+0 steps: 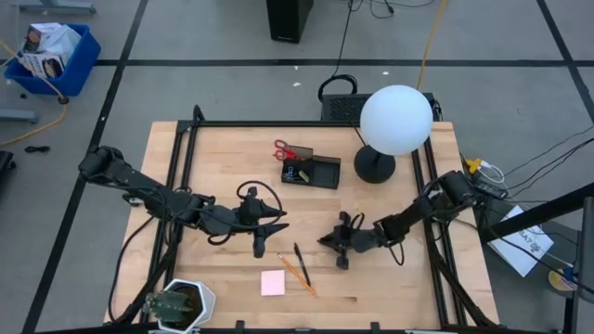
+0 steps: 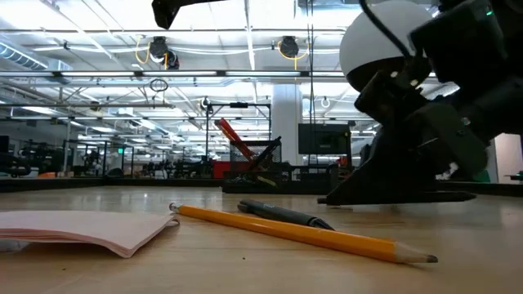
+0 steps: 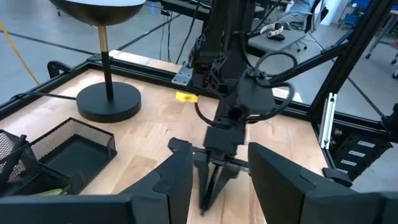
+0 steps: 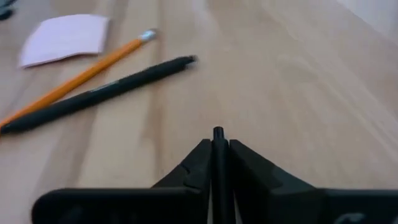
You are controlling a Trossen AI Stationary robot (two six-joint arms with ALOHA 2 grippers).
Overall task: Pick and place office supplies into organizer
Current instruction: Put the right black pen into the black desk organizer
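We see the right gripper low at mid-table, fingers pinched on a thin black pen, its long axis running straight out btwn them. The organizer sits well behind, toward the lamp. The left gripper waits nearby, fingers spread, w/ nothing between. Pencil, 2nd pen & pad lie up front.

A light wooden table is carrying everything, with a black frame running along its edges. Lying on it near the front are an orange pencil and a black pen side by side, with a pink sticky-note pad just beside them. A black mesh organizer, a round black lamp base and a white planter are standing on it too.
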